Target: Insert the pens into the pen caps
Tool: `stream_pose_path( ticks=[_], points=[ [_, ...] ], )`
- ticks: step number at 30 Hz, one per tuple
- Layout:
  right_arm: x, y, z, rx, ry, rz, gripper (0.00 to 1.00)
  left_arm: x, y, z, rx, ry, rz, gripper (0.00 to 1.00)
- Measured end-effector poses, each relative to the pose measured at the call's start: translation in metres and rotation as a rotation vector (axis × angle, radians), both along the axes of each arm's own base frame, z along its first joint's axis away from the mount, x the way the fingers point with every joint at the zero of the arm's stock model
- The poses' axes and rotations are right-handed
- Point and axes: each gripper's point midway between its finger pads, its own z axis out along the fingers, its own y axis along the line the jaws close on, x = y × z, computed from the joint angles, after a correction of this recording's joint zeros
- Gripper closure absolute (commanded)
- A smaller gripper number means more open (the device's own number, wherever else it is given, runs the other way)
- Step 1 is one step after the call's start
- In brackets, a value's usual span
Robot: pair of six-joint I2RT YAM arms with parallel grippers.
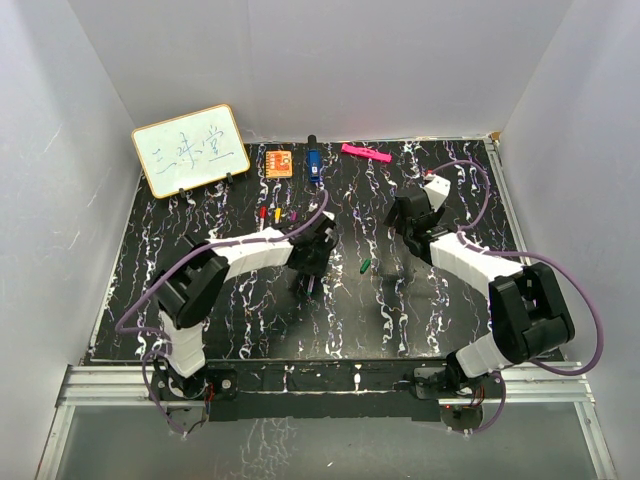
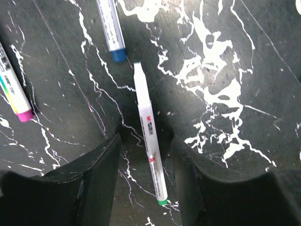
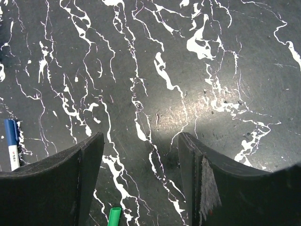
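Pen w/ green tip (image 2: 146, 117): flat on worktop (image 2: 235, 56), between fingers of left end effector (image 2: 146, 141). Fingers apart, no clamp. Barrel white, slim, printed label.
Right end effector (image 3: 141, 141): apart, empty. Green cap (image 3: 114, 216) loose nearby.
Red/yellow/purple caps (image 1: 277, 213): on their pens, farther back.
Progress est.: early. Blue-ended pen (image 2: 113, 33) poss. capped, cannot confirm.

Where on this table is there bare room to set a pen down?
Bare tabletop runs along the near middle, from the green cap to the near edge, and at the left below the whiteboard. Crowded: the back edge by the orange block, and around the caps.
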Motion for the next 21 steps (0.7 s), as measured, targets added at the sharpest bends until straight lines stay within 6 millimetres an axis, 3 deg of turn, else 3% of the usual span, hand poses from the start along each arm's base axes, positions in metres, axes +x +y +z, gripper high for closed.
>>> stream_pose_path(
  ticks=[8, 13, 16, 18, 21],
  points=[
    [0.000, 0.003, 0.011, 0.031, -0.028, -0.001, 0.42, 0.004, 0.002, -0.002, 0.080, 0.040, 0.017, 0.58],
    [0.000, 0.003, 0.014, 0.039, -0.036, 0.000, 0.43, 0.001, 0.004, -0.002, 0.088, 0.052, 0.019, 0.79],
    [0.000, 0.005, 0.014, 0.047, -0.036, 0.004, 0.44, -0.003, 0.008, -0.003, 0.101, 0.068, 0.018, 0.86],
    [-0.001, 0.006, 0.014, 0.051, -0.032, 0.007, 0.46, -0.006, 0.010, -0.003, 0.106, 0.080, 0.015, 0.97],
    [-0.002, 0.008, 0.012, 0.066, -0.024, 0.013, 0.48, -0.008, 0.011, -0.003, 0.108, 0.089, 0.010, 1.00]
  ],
)
